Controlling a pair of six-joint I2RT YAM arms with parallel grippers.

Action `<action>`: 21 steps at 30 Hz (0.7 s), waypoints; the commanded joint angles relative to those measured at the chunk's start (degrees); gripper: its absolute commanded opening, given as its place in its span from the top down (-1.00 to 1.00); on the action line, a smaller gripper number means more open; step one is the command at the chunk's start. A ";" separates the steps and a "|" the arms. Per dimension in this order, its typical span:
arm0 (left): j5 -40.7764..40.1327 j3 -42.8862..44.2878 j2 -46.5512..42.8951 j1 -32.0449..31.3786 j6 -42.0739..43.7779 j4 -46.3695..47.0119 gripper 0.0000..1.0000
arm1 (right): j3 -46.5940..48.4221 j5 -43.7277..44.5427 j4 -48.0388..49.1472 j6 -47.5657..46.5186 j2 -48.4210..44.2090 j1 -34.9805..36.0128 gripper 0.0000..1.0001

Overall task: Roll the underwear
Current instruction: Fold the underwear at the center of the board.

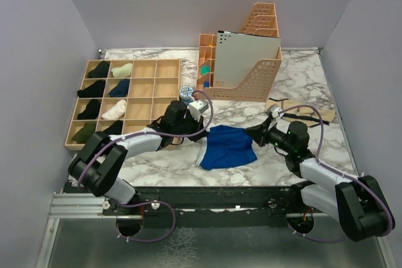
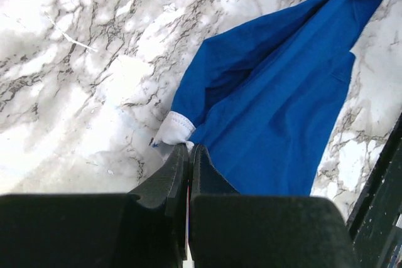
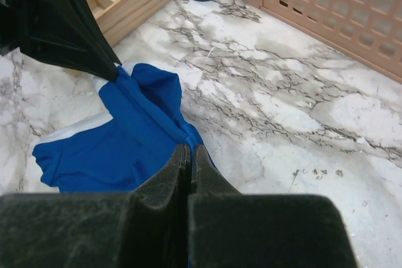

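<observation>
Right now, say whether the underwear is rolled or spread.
Spread, unrolled: underwear stretches loose between left gripper and right gripper, each pinching one end.

Top external: we looked down from above and behind, over the whole table.
Left wrist: we looked close past the left fingers.
Right wrist: likewise, past the right fingers.
Shared: the underwear.
</observation>
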 commanded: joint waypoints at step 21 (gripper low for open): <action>-4.03 -16.86 -15.57 -6.02 -5.73 12.87 1.00 | -5.23 -9.56 4.10 -6.70 -3.27 4.32 0.99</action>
